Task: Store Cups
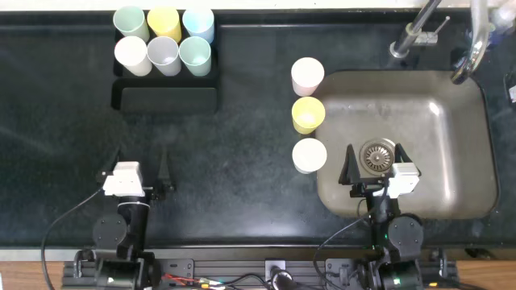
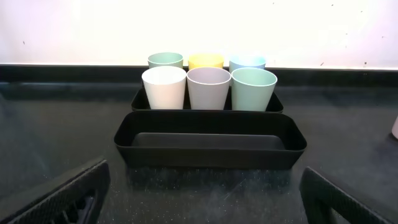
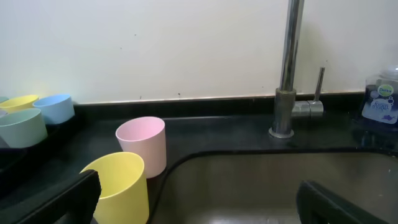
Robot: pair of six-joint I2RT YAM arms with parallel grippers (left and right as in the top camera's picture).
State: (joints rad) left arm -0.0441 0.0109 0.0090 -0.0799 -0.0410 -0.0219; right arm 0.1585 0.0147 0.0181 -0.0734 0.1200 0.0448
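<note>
Three loose cups stand in a row on the dark counter beside the sink's left rim: a pink cup (image 1: 307, 75) (image 3: 143, 146) farthest back, a yellow cup (image 1: 308, 114) (image 3: 118, 186) in the middle, a white cup (image 1: 310, 155) nearest. At the back left, a black tray (image 1: 121, 60) (image 2: 140, 99) holds several upright cups (image 1: 164, 55) (image 2: 208, 87). An empty black bin (image 1: 165, 99) (image 2: 205, 146) sits just in front of it. My left gripper (image 1: 139, 159) (image 2: 199, 208) is open, facing the bin from a short way off. My right gripper (image 1: 375, 157) (image 3: 199, 208) is open over the sink, holding nothing.
The steel sink (image 1: 451, 121) (image 3: 261, 186) takes up the right side, with a faucet (image 1: 415, 32) (image 3: 289, 68) behind it and a soap bottle (image 3: 380, 99) at the far right. Open counter lies between the bin and the loose cups.
</note>
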